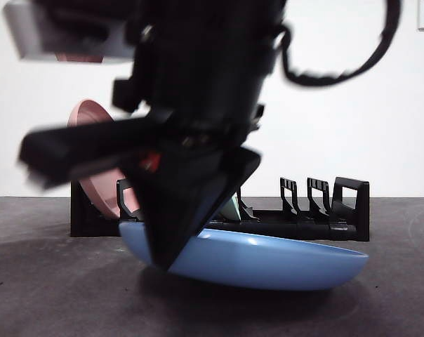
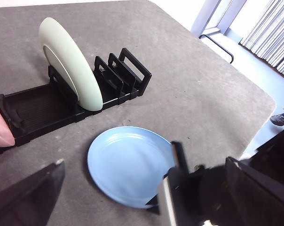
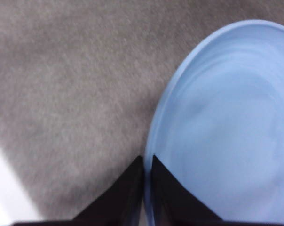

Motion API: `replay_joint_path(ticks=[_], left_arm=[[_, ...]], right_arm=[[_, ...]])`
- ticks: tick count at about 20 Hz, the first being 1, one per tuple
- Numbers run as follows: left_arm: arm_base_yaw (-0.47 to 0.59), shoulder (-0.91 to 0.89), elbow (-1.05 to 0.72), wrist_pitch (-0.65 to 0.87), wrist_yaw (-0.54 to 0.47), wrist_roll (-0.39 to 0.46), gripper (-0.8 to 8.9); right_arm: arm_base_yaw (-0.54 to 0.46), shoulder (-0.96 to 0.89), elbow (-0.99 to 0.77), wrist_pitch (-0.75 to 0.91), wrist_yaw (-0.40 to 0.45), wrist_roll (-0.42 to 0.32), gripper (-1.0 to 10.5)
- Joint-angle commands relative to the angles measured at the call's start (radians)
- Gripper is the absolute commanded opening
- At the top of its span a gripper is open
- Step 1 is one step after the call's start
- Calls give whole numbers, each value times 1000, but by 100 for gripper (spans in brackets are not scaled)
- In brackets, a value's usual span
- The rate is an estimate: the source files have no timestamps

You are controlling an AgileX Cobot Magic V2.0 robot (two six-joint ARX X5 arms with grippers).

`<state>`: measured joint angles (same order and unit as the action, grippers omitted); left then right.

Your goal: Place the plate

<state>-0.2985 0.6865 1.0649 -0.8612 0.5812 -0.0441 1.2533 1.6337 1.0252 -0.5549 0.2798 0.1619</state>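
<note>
My right gripper (image 3: 146,165) is pinched on the rim of the blue plate (image 1: 268,260), which lies near flat on the table (image 1: 50,295). The rack (image 1: 317,225) is at 12 o'clock behind it. Left gripper (image 2: 109,188) is spread apart w/ nothing in it, waiting.

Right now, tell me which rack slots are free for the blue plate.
The black dish rack has bare room between the pink plate and the pale green plate, plus empty dividers beyond the green one. The right gripper pinches the blue plate rim on the table, crowding that side.
</note>
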Motion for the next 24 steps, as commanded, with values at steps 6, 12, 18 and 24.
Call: replay_joint_path(ticks=[6,12,18,24], left_arm=[[-3,7,23,9,1,10,544],[-3,16,23,14,1,10,544],[-3,53,23,15,1,10,545],[-3,110,23,14,-13,5,527]], right_arm=[[27,42,11,7,55,53,176],[-17,-10,60,-94,-72,90,383],[-190,-242,114,-146,-260,64,383],[-591,-557,114,-221,-544,11,383]])
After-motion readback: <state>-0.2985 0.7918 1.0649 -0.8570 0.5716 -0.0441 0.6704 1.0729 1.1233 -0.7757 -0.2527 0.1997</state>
